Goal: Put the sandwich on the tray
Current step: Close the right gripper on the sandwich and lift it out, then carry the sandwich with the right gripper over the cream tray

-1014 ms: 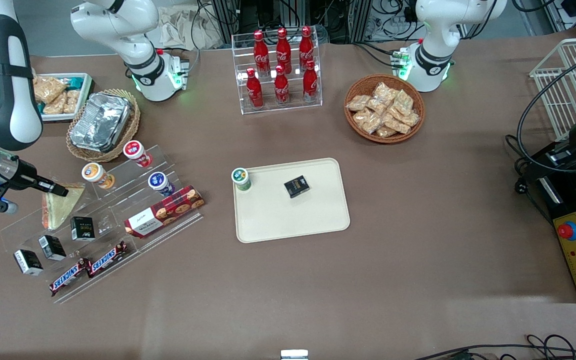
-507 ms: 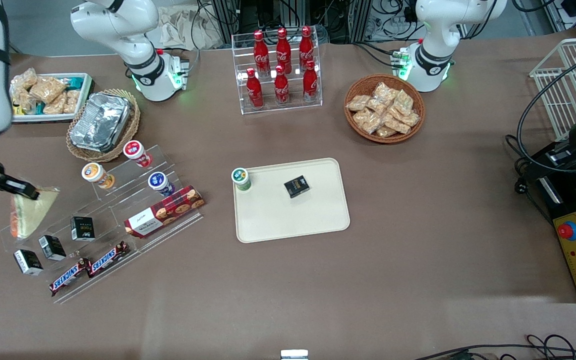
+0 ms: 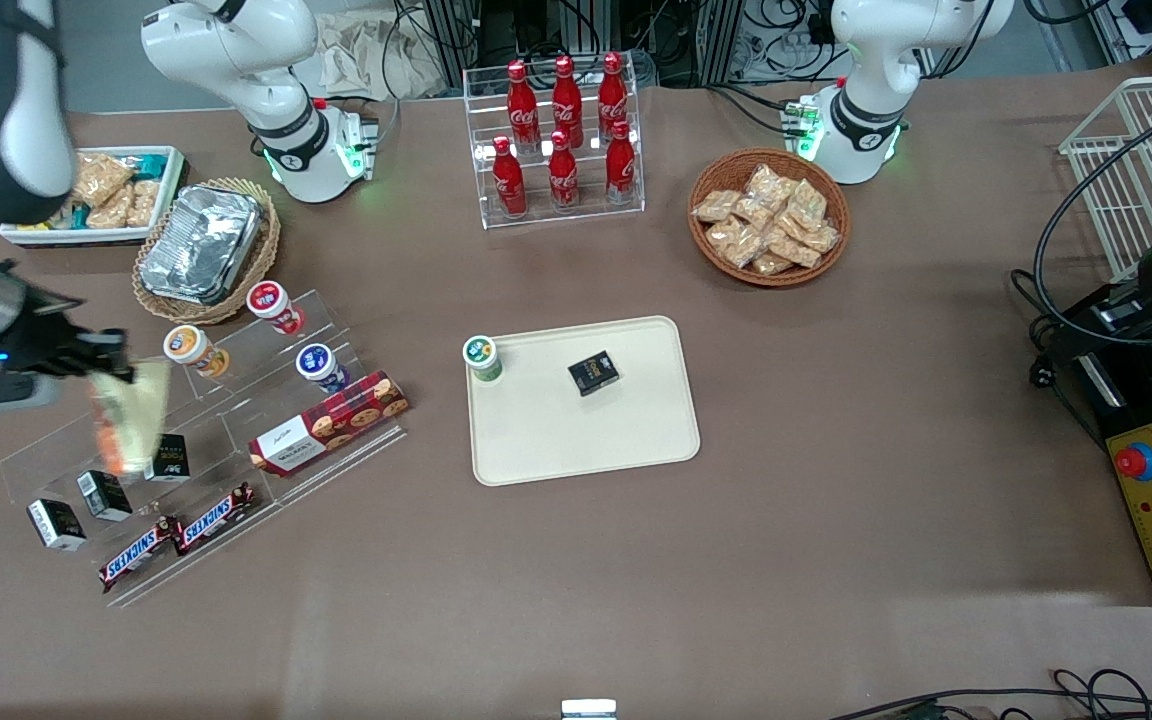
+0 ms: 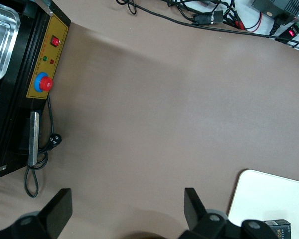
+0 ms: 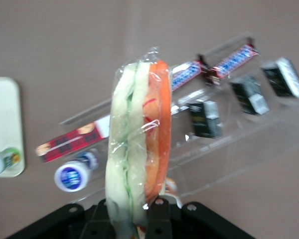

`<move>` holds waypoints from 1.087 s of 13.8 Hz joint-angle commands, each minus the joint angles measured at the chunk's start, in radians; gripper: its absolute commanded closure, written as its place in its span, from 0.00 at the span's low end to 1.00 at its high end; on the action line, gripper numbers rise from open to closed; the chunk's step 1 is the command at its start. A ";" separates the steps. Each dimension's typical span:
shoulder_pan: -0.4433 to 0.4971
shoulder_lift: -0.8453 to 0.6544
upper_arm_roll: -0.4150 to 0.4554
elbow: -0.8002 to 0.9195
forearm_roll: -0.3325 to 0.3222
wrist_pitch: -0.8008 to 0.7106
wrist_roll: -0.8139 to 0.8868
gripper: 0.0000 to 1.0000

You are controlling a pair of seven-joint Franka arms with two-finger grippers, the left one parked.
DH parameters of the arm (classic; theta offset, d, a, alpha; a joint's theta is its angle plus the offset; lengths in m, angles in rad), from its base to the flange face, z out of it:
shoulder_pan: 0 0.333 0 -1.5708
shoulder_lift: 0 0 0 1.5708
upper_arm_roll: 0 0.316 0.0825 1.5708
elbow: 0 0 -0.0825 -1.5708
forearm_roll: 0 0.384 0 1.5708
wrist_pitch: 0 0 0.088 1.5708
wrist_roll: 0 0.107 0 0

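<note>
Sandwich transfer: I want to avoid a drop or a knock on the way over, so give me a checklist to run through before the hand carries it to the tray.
1. Grip: hand is shut on the sandwich at one end, the rest hanging free. Ok.
2. Lifted off the display: sandwich hangs above the clear acrylic stand. Ok.
3. Landing space: tray has bare surface nearer the front camera than the black box. Ok.
4. Obstacles on the tray: green-lidded cup stands at the corner toward the working arm. Not ok; steer around it.
5. Clearance over the biscuit box on the way: cannot tell.
</note>
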 commanded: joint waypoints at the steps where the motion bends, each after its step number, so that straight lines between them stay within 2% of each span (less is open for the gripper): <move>1: -0.007 -0.016 0.135 0.007 -0.011 -0.017 0.013 1.00; 8: 0.004 0.030 0.485 0.006 -0.019 0.071 0.018 1.00; 9: 0.015 0.046 0.513 0.006 -0.028 0.086 0.027 1.00; 11: 0.068 0.095 0.513 0.004 -0.057 0.139 0.025 1.00; 13: 0.085 0.156 0.516 0.004 -0.059 0.231 -0.005 1.00; 15: 0.153 0.217 0.513 -0.002 -0.074 0.327 -0.025 1.00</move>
